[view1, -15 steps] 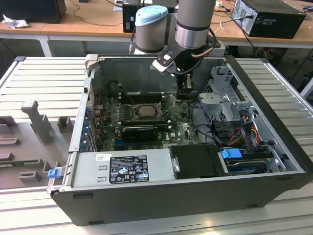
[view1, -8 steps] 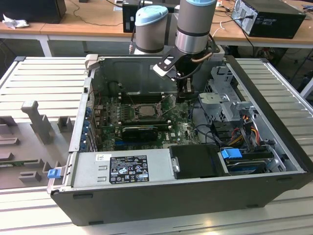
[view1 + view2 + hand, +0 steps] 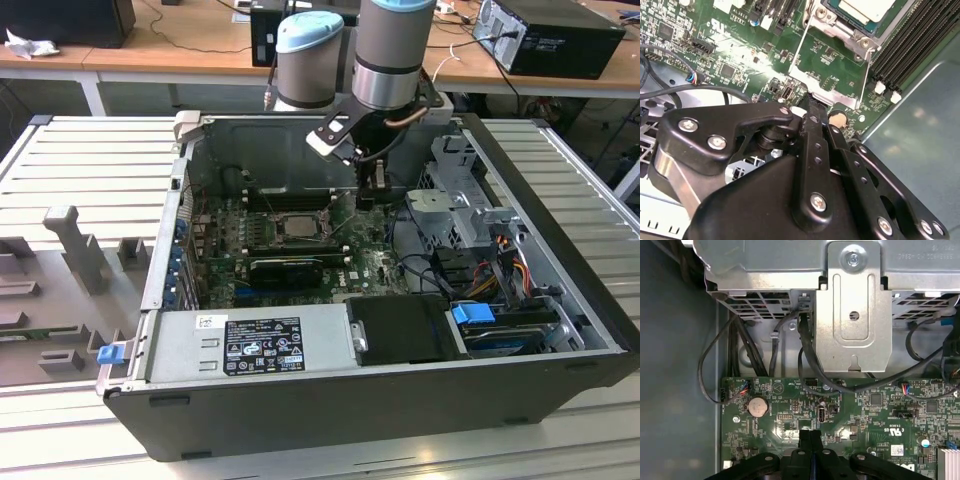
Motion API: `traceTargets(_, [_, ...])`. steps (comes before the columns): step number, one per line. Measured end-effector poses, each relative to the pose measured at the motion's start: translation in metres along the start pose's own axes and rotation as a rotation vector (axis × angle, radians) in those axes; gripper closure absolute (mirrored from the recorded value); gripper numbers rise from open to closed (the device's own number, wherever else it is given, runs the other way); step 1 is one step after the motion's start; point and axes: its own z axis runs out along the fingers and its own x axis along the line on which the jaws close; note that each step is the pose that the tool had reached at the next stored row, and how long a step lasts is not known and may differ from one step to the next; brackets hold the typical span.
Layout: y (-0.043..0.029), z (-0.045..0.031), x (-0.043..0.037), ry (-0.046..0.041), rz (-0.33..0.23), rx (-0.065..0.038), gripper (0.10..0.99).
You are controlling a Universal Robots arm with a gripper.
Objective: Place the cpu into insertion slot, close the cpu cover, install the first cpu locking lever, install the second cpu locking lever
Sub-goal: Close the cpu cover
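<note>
The cpu (image 3: 865, 7) shows a pale metallic face and lies in the insertion slot (image 3: 272, 232) on the green motherboard. Part of the silvery cpu cover (image 3: 832, 22) shows around the chip; I cannot tell if it lies fully flat. Two thin wire levers (image 3: 796, 52) run out from the socket's corners to a silvery bar right at my fingertips. My gripper (image 3: 812, 102) is shut with nothing between its black fingers (image 3: 810, 436). In the exterior view the gripper (image 3: 372, 195) hangs just to the right of the socket, low over the board.
A metal drive cage (image 3: 855, 315) with black cables (image 3: 810, 365) stands beside the board. A coin battery (image 3: 758, 405) lies near the fingers. Black memory slots (image 3: 910, 45) flank the socket. The power supply (image 3: 260, 345) fills the case front. Grey fixtures (image 3: 75, 245) sit on the table.
</note>
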Motion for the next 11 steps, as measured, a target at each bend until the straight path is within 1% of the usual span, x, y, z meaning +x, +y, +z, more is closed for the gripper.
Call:
traceTargets(4, [-0.0108,-0.0003,0.0000,0.0021,0.000,0.000,0.980])
traceTargets(9, [-0.0196,-0.0005,0.0000,0.0021,0.000,0.000,0.980])
traceTargets(11, [-0.0271,-0.0008,-0.0001,0.0021,0.000,0.000,0.980])
